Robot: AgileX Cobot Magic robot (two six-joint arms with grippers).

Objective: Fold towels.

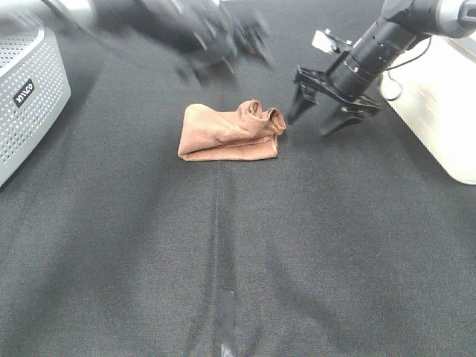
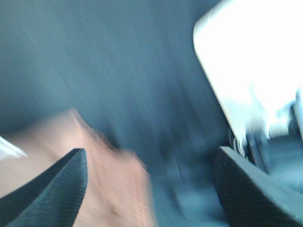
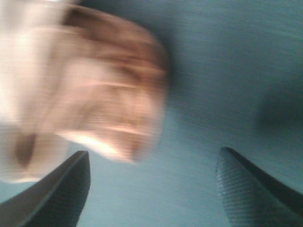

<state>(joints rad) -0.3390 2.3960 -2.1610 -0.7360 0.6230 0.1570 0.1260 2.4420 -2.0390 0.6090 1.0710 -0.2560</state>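
The reddish-brown towel (image 1: 230, 132) lies folded and bunched on the black table cloth, its right end rumpled. My right gripper (image 1: 316, 117) is open, just right of the towel's right end, close above the cloth; the towel (image 3: 99, 90) shows blurred ahead of its fingers. My left gripper (image 1: 223, 63) is blurred by motion, above and behind the towel, open and empty. In the left wrist view the towel (image 2: 85, 161) is a blurred patch between the spread fingers (image 2: 52, 189). A small white tag shows on my right gripper's mount.
A grey perforated box (image 1: 26, 97) stands at the left edge. A white container (image 1: 439, 97) stands at the right edge, also blurred in the left wrist view (image 2: 251, 61). A seam (image 1: 223, 245) runs down the cloth's middle.
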